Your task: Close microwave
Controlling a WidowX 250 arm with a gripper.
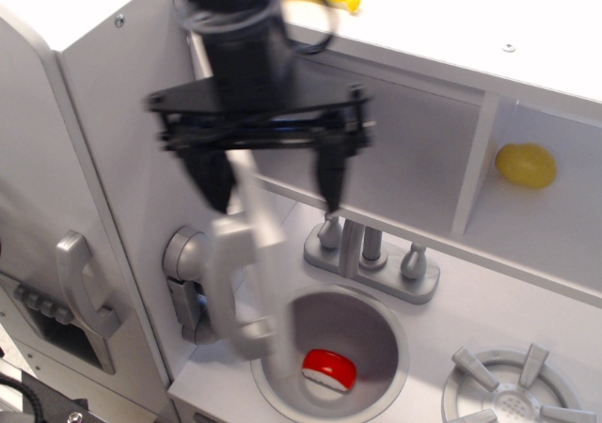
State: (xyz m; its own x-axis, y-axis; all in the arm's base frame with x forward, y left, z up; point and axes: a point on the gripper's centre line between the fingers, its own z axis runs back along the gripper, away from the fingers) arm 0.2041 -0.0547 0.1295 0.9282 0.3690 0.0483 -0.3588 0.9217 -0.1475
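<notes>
step: swinging microwave door [252,254] shut | my gripper [273,183]: fingers spread wide, pinching nothing | next: push door flat against microwave [395,150]

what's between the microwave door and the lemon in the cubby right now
In this view, the open microwave interior and the white divider lie between the blurred door and the lemon. The gripper straddles the door's top.
</notes>
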